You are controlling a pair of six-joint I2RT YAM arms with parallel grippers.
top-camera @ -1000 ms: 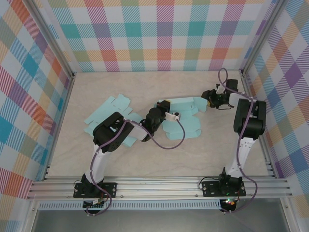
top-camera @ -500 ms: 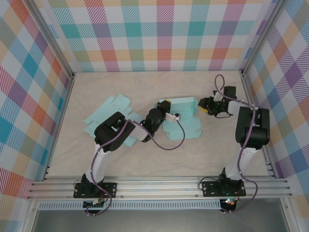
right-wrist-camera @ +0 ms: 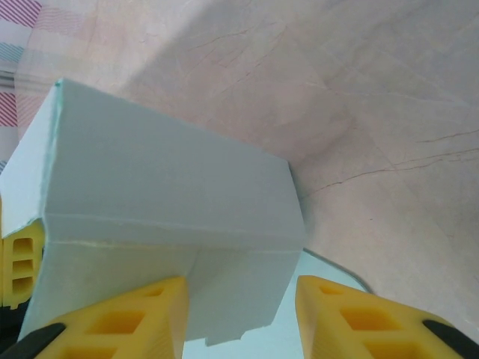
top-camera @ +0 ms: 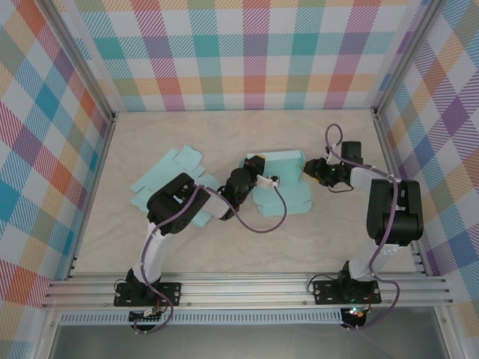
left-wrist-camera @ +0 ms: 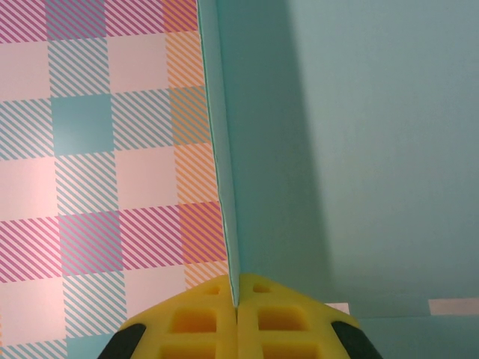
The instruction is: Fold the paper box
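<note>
Now | left gripper (left-wrist-camera: 237, 314) pinching paper box (top-camera: 290, 194) wall | right gripper (right-wrist-camera: 239, 301) half-open outside its flap (right-wrist-camera: 172, 194) | flat blank (top-camera: 166, 169) under left arm (top-camera: 171, 203)

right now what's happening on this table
Two robot arms are folding a light blue paper box in the middle of the table. The left claw is shut on one thin edge of it. The right claw is open, its fingers both on the outer side of a folded-up end without clamping it. A second flat blank lies to the left.
</note>
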